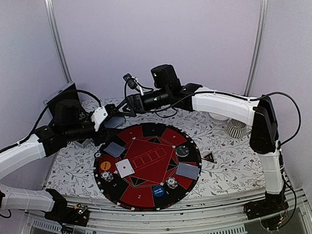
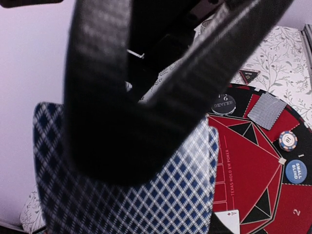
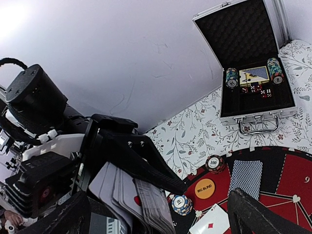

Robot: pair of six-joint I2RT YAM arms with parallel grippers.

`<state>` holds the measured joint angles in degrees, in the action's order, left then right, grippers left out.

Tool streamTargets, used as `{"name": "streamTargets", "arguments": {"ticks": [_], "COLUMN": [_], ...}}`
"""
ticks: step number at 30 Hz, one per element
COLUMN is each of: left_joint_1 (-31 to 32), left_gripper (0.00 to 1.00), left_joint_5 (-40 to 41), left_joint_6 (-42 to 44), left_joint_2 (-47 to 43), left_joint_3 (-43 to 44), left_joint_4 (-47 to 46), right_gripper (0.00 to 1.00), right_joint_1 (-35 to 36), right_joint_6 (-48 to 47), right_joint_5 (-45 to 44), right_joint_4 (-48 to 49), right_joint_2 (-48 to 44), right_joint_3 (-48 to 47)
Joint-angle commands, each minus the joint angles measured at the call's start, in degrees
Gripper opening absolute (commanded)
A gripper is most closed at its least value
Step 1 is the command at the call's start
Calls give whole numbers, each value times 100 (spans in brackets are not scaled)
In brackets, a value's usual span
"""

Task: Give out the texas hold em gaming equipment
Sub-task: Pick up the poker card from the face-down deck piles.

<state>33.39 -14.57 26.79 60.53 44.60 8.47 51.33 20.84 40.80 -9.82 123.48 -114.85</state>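
The left gripper [image 1: 112, 121] hangs over the far-left edge of the round mat [image 1: 146, 129], fingers clamped on a stack of cards [image 2: 146, 204]. The right gripper [image 1: 123, 105] is just beside it, fingers spread wide and holding nothing, so both arms crowd that edge. The mat's near edge lies open between a face-up card [image 1: 125, 167], a face-down card [image 1: 188, 170], an orange button [image 1: 104, 164] and a blue button [image 1: 158, 190] — the triangle marker [image 1: 208, 157] lies off its right edge, with a ribbed cup [image 1: 237, 128] under the right arm and an open case [image 3: 253, 73] at the table's far-left corner.
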Motion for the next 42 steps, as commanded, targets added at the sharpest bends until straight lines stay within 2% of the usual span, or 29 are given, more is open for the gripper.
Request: {"name": "streamTargets", "arguments": {"ticks": [1,9,18,28,35,42], "left_joint_1": [89,89,87,89,89,85], "left_gripper": [41,41,41,42,42,42], "left_joint_5": [-71,-84,-20,44,122,190], "left_joint_6": [20,19,9,-7,-15,-14], "left_joint_2": [5,-31,-24,-6,-6,-15], "left_joint_3": [-8,-4,-3,5,-4,-12], "left_joint_4": [-33,-36,-38,-41,-43,-41], "right_gripper": [100,93,77,48,21,9], "right_joint_1": [40,41,48,171,180,176], "right_joint_6": [46,-482,-824,-1012,-1035,-1223], "right_joint_5": [-388,-1355,-1581,-1455,-1361,-1651], "right_joint_4": [-154,-916,-1270,-1478,-1562,-1830], "right_joint_2": [282,126,-171,-226,-320,-498], "right_joint_3": [-229,-347,-341,-543,-547,-542]}}
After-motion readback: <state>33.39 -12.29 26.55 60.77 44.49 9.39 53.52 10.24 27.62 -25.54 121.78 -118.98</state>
